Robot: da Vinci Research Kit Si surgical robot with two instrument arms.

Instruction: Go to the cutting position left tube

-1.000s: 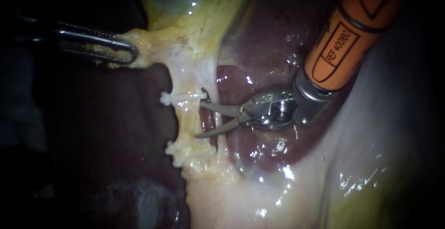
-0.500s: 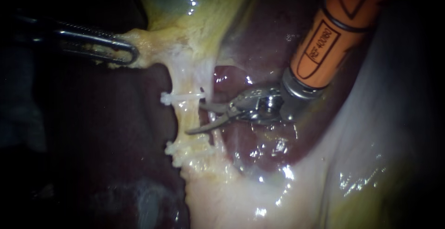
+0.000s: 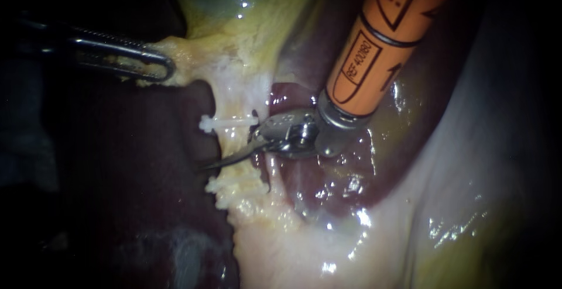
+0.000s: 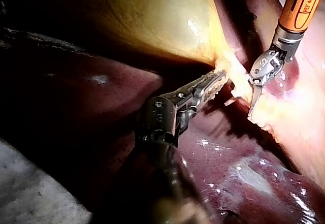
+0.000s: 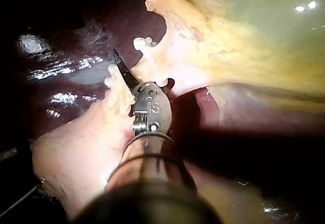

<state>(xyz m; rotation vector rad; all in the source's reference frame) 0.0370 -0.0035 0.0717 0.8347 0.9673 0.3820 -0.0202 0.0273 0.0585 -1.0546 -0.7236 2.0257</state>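
**Item: right instrument at the left tube, between two clips**

- Left tube (image 3: 237, 140): pale band running down from the gallbladder (image 3: 234, 8) neck toward the fatty tissue below, its long axis up-and-down in the endoscope view. It lies over the dark liver (image 3: 328, 189) and is drawn taut.
- Upper clip (image 3: 225, 123) and lower clip (image 3: 231, 185): both white and set across the tube, with a bare stretch between them.
- Right instrument (image 3: 225, 157): orange shaft entering from the upper right, tipped with thin blades. One blade lies across the front of the bare stretch, nearly square to the tube's axis, with its point just past the tube's far edge. The other blade is hidden behind the tissue. The jaws read as apart, with the tube between them and nothing gripped.
- Left instrument (image 3: 158, 64): toothed jaws clamped on the yellowish tissue at the gallbladder neck, well apart from the clips.
- Judgement: the right instrument is the one at the cutting site. The approach looks close to complete. What remains is to check that the blades sit between the clips and clear of both.
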